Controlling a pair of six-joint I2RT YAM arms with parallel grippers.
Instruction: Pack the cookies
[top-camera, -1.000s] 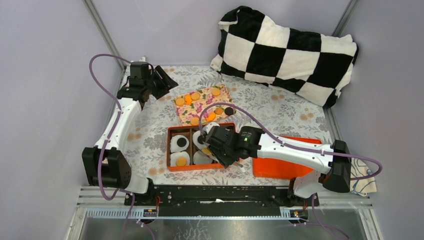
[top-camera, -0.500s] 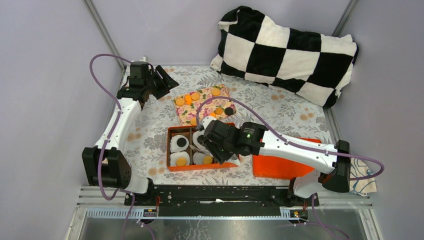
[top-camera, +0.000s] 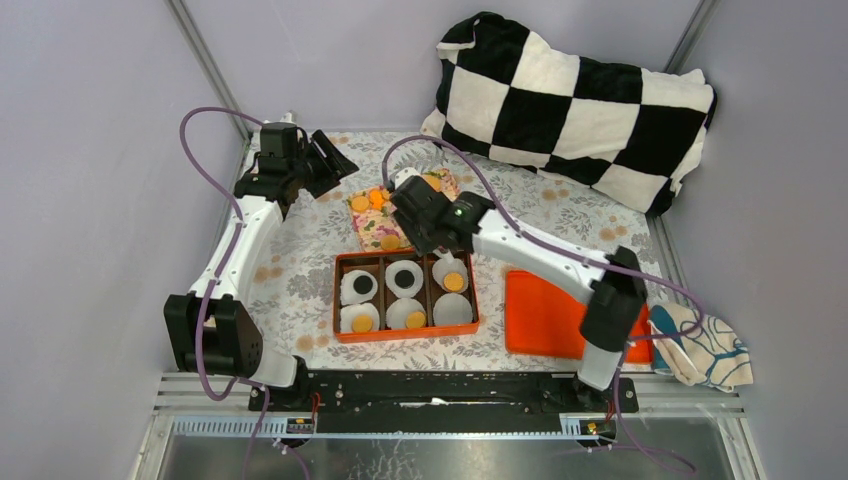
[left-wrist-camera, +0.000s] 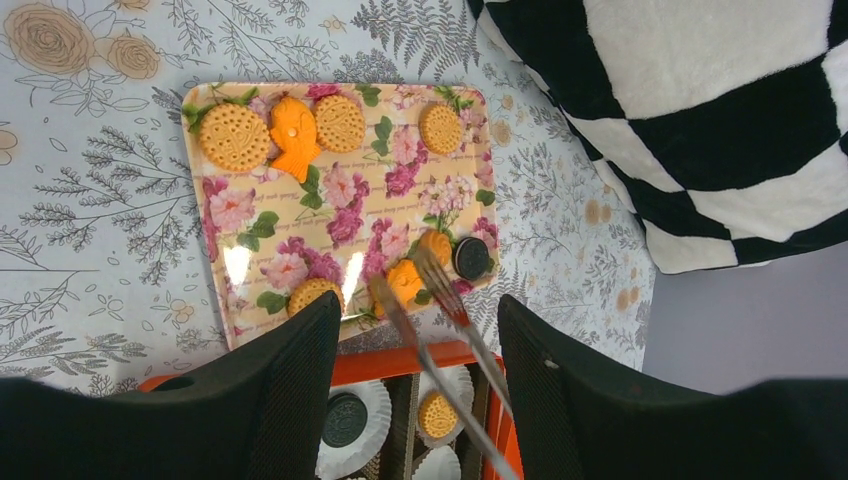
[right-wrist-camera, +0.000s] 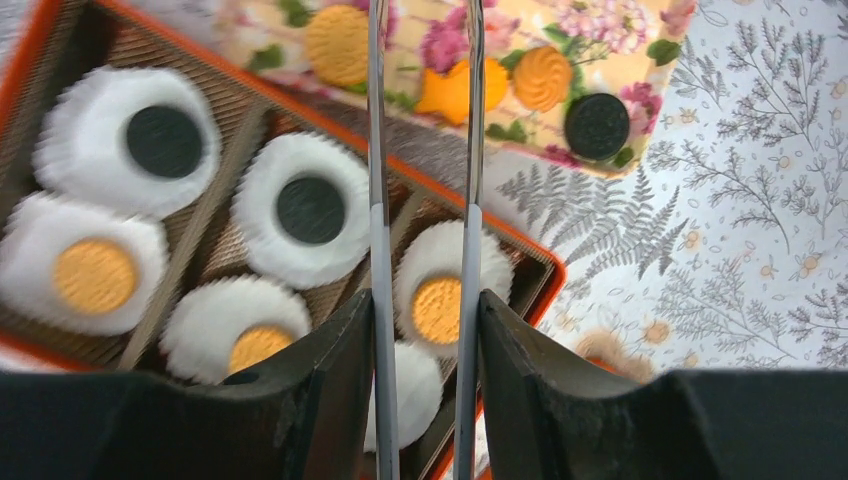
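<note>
the tray (left-wrist-camera: 215, 230) lies with its near edge just beside the far rim of the orange box (top-camera: 400, 337). an orange lid (top-camera: 545, 315) sits just right of the box. bare surface (top-camera: 300, 250) lies open to the left and toward the far right.

the right pincer (right-wrist-camera: 425, 320) is clamped on metal tongs (right-wrist-camera: 380, 260); their tips stand apart with nothing between them, above the tray's near edge. the left pincer (left-wrist-camera: 417, 310) hangs released and empty near the far left corner.

cookies (left-wrist-camera: 234, 137): eight on the tray, five round tan, two shaped orange, one dark. five in the box, two dark and three tan. six paper cups (right-wrist-camera: 25, 250), one per compartment; the near right one is empty.

the surface wears a pale floral print. a checkered pillow (top-camera: 570, 95) fills the far right corner, with plain grey walls around. a rag (top-camera: 705, 345) lies at the near right edge.
</note>
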